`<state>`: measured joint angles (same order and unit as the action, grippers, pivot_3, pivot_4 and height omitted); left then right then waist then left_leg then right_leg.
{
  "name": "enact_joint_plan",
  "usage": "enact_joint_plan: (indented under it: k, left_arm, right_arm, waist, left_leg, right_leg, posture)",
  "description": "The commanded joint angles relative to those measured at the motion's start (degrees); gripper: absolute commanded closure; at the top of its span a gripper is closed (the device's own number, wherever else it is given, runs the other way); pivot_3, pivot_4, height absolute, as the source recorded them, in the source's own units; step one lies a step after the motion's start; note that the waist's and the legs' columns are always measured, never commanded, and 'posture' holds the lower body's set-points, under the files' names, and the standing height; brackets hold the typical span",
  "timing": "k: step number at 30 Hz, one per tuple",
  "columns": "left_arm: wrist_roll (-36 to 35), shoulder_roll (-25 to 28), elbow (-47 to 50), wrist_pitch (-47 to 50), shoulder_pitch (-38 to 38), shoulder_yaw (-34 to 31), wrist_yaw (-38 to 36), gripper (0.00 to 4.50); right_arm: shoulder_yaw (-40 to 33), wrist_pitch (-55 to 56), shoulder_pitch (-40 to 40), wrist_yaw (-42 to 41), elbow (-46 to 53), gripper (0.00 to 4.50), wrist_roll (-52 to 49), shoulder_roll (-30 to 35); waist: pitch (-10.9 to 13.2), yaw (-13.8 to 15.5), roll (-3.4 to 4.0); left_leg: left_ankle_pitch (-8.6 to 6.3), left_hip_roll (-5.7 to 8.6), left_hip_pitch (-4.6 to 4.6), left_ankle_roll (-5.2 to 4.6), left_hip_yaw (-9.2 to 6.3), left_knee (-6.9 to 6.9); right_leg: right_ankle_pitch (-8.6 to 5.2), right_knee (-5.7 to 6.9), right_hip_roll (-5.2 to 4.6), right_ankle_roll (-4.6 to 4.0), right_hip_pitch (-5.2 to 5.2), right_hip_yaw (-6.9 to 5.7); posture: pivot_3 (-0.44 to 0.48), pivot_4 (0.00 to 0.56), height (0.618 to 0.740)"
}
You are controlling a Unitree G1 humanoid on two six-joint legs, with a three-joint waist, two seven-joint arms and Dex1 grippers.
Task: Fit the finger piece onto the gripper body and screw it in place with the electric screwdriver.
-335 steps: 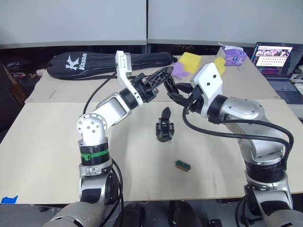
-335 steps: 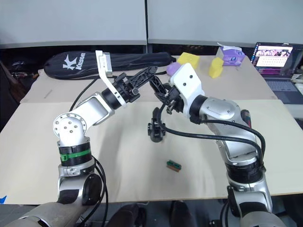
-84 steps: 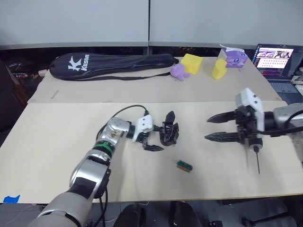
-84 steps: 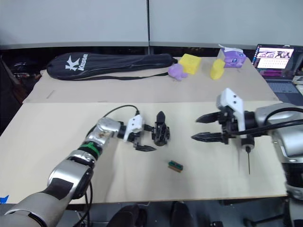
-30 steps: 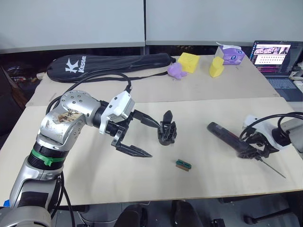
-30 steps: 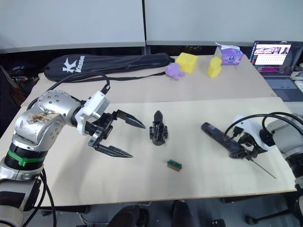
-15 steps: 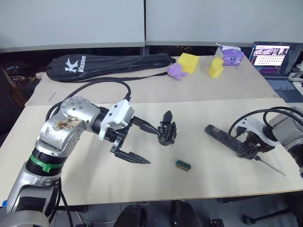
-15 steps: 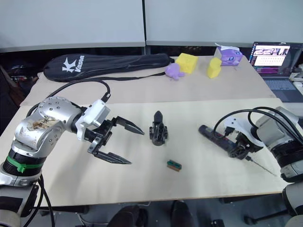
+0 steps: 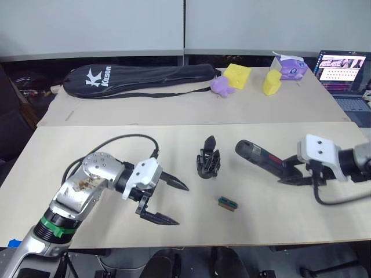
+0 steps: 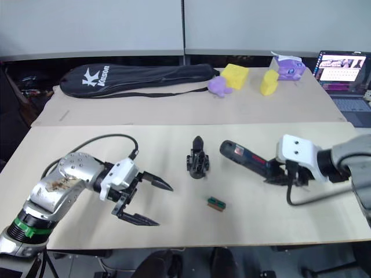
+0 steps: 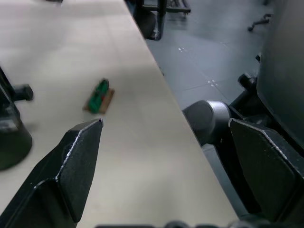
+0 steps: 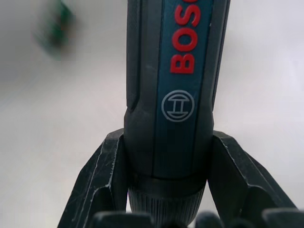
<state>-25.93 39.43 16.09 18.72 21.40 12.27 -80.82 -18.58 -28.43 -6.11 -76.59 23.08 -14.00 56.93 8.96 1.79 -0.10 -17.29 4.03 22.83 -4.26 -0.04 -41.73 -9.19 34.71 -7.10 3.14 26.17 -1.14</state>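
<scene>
Your right gripper (image 12: 166, 190) is clamped on the electric screwdriver (image 9: 264, 161) (dark grey, red lettering), right of the upright black gripper body (image 9: 208, 164). Your left gripper (image 9: 171, 202) hovers, fingers apart.

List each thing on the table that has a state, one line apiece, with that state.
Left gripper: open, empty, above the table.
Right gripper: shut on the screwdriver.
Screwdriver: held at one end, butt pointing toward the gripper body.
Gripper body: standing upright on the table, one finger up, untouched.
Green piece: lying loose on the table.
Racket bag: lying flat, closed.
Laptop: open, screen lit.
</scene>
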Motion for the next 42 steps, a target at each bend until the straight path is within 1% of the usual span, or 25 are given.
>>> enact_joint_plan:
  k: [1,3,6,10,11,14,16,19,23,29,32,42]
  left_arm:
    - [2.27,-2.52,-1.82,-4.51,-2.14,0.66,2.97,0.00]
    - [3.38,-3.54,-3.13,-7.40,-3.07,1.03,2.87,0.00]
    - [4.12,-5.28,-5.41,-9.34,-3.05,1.49,3.74,0.00]
    - [6.54,-6.67,-10.12,-14.60,-3.03,2.71,2.82,0.00]
    - [7.13,-7.47,-11.83,-15.59,-2.49,3.12,2.87,0.00]
    - [7.80,-8.88,-15.34,-17.10,-1.06,3.79,2.18,0.00]
    - [7.86,-9.90,-17.72,-17.25,0.27,4.26,1.47,0.00]
    - [8.46,-11.11,-21.26,-18.61,2.31,5.27,-0.08,0.00]
    - [8.75,-12.34,-23.72,-19.06,4.59,5.76,-0.93,0.00]
    - [9.47,-13.00,-25.49,-20.50,5.46,5.73,-1.82,0.00]
    - [10.24,-13.21,-26.16,-22.02,5.17,5.94,-1.71,0.00]
    - [11.44,-14.73,-28.23,-24.05,5.68,5.38,0.04,0.00]
  right_arm:
    - [-11.66,-8.25,3.44,13.19,13.69,2.58,-10.75,-11.38]
    - [-14.28,-9.81,5.70,18.36,18.82,2.58,-15.27,-17.41]
    - [-15.56,-10.43,9.50,25.09,24.92,2.58,-21.85,-24.57]
    - [-13.96,-7.67,13.23,31.84,28.05,2.58,-24.20,-30.49]
    - [-12.89,-6.17,14.87,32.41,28.97,2.58,-24.19,-31.99]
    - [-9.85,-3.18,17.58,33.71,30.64,2.58,-23.83,-33.87]
    - [-7.46,-2.04,17.89,36.39,31.30,2.58,-24.17,-35.46]
    - [-3.74,0.97,18.39,38.57,31.50,2.58,-21.33,-36.54]
    - [-0.93,1.31,16.18,43.75,32.21,2.58,-21.16,-37.09]
    - [2.98,2.48,16.73,45.69,32.11,2.58,-19.62,-35.58]
    - [3.78,3.32,17.63,45.72,32.01,2.58,-19.77,-34.98]
    - [3.08,5.76,19.06,45.30,30.14,2.58,-20.38,-33.02]
  waist:
    - [0.02,0.29,-0.06]
    - [0.02,0.35,-0.06]
    - [0.01,0.59,-0.07]
    - [0.01,0.31,-0.06]
    - [0.01,0.29,-0.06]
    - [0.01,0.25,-0.06]
    - [0.01,0.08,-0.06]
    - [0.01,-0.18,-0.06]
    - [0.01,-0.74,-0.06]
    - [0.01,-1.09,-0.06]
    - [0.01,-1.03,-0.06]
    - [0.01,-1.06,-0.07]
  left_leg:
    - [-0.03,0.02,0.00,-0.05,0.04,-0.04]
    - [-0.03,0.08,-0.01,-0.05,0.12,-0.06]
    - [-0.02,0.08,-0.17,-0.04,0.15,-0.05]
    - [0.00,0.10,-0.20,0.00,0.14,0.04]
    - [0.01,0.11,-0.23,0.00,0.16,0.04]
    - [0.01,0.12,-0.27,-0.01,0.21,0.04]
    - [0.01,0.12,-0.29,-0.02,0.28,0.04]
    - [0.01,0.12,-0.39,-0.02,0.27,0.04]
    - [0.01,0.13,-0.39,-0.03,0.28,0.04]
    - [0.01,0.12,-0.39,-0.03,0.28,0.05]
    - [0.00,0.12,-0.38,-0.05,0.28,0.05]
    - [-0.01,0.12,-0.39,-0.07,0.29,0.04]
  right_leg:
    - [0.01,-0.02,0.00,0.00,-0.01,0.09]
    - [0.07,0.07,-0.05,0.02,0.04,0.27]
    - [0.06,0.18,-0.01,0.02,-0.03,0.25]
    - [0.05,0.21,0.06,0.01,0.01,0.23]
    - [0.05,0.20,0.08,0.01,-0.01,0.22]
    - [0.04,0.21,0.11,0.00,-0.03,0.22]
    - [0.04,0.24,0.14,0.00,-0.03,0.25]
    - [0.03,0.26,0.16,0.00,-0.10,0.24]
    - [0.03,0.25,0.19,0.01,-0.11,0.24]
    - [0.02,0.24,0.21,0.00,-0.11,0.24]
    - [0.01,0.24,0.21,0.00,-0.11,0.24]
    - [0.00,0.24,0.21,0.01,-0.13,0.25]
  posture:
    - [0.000,0.150,0.723]
    - [0.000,0.150,0.723]
    - [0.000,0.150,0.723]
    - [0.000,0.150,0.723]
    - [0.000,0.150,0.723]
    - [0.000,0.150,0.723]
    - [0.000,0.150,0.723]
    - [0.000,0.150,0.723]
    - [0.000,0.150,0.723]
    - [0.000,0.150,0.723]
    - [0.000,0.150,0.723]
    - [0.000,0.150,0.723]
